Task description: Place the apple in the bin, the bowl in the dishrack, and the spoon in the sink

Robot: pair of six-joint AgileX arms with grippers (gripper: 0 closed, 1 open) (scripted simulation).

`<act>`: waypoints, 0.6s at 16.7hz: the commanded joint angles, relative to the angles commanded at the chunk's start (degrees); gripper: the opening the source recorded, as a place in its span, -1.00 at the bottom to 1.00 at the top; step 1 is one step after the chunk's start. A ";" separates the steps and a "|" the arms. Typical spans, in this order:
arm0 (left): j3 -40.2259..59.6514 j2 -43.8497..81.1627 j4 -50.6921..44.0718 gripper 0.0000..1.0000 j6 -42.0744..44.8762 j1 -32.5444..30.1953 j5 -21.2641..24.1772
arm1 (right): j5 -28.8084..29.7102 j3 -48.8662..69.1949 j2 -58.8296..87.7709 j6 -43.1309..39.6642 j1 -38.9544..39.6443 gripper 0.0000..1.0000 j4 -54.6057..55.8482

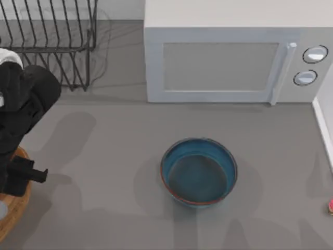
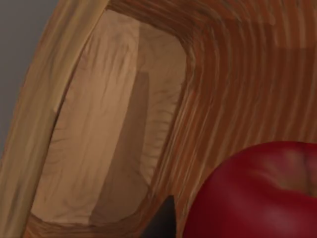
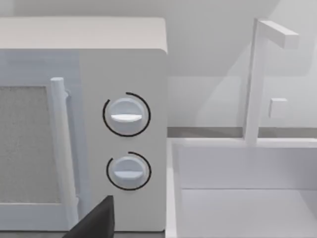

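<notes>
Over the bin (image 1: pixel 14 216) at the bench's near left, the left end effector (image 1: pixel 23 174), fingers' state untellable, hangs above the apple (image 2: pixel 257 193) inside; lifting carelessly could catch the rim and tip it.

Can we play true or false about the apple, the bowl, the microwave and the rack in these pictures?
1. The bowl has the apple in it. False: the bowl holds nothing; the apple is at the wooden bin, seen from the left wrist.
2. The microwave door is shut. True.
3. The dishrack is on the right side of the table. False: it is at the far left.
4. The microwave has two round knobs. True.
5. The left arm is over the bin. True.
</notes>
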 joint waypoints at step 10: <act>0.00 0.00 0.00 1.00 0.00 0.00 0.00 | 0.00 0.00 0.00 0.00 0.00 1.00 0.00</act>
